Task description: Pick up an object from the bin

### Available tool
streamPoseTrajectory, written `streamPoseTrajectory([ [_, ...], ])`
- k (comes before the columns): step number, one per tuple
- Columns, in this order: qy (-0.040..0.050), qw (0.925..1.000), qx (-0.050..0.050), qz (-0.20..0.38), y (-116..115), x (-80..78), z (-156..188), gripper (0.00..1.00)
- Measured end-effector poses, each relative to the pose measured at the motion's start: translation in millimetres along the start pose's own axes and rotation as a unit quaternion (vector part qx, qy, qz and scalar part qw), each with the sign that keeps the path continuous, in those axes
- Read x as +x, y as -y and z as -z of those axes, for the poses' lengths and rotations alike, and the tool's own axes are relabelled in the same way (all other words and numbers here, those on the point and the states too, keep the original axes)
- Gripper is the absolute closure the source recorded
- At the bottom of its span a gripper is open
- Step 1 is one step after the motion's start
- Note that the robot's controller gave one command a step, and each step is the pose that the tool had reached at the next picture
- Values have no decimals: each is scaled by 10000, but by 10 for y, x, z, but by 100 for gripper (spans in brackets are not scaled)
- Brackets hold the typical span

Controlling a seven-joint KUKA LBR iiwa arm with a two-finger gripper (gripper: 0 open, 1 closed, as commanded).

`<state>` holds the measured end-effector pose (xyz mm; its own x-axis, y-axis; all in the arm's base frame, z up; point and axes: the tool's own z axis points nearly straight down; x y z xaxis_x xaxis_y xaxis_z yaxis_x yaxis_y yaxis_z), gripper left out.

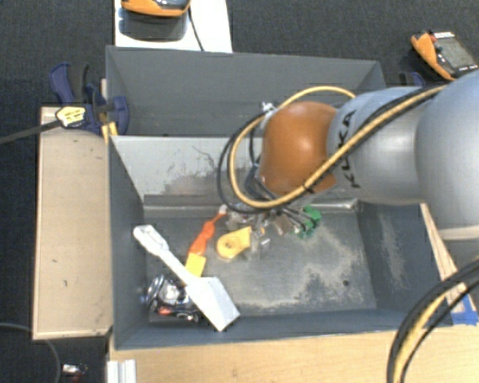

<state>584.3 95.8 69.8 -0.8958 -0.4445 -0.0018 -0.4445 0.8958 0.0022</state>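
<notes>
My gripper (261, 231) reaches down near the middle of the bin floor, mostly hidden under the arm's orange cover. Right at its left side lies a small yellow rounded piece (231, 245), touching or nearly touching the gripper; I cannot tell whether it is held. An orange stick-like thing (204, 233) with a yellow block at its lower end (195, 264) lies just left of that. A small green thing (307, 221) peeks out at the gripper's right side.
A white scraper-like tool (191, 281) with a broad end lies slanted across the front left of the bin. A black and silver gadget (166, 295) sits in the front left corner beside it. The arm comes in from the right.
</notes>
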Motion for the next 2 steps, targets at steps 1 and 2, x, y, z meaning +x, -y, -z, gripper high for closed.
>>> streamPoseTrajectory([
  [1,0,10000,0,-6,0,0,3,100],
  [2,-8,10000,-5,-16,-4,2,266,100],
])
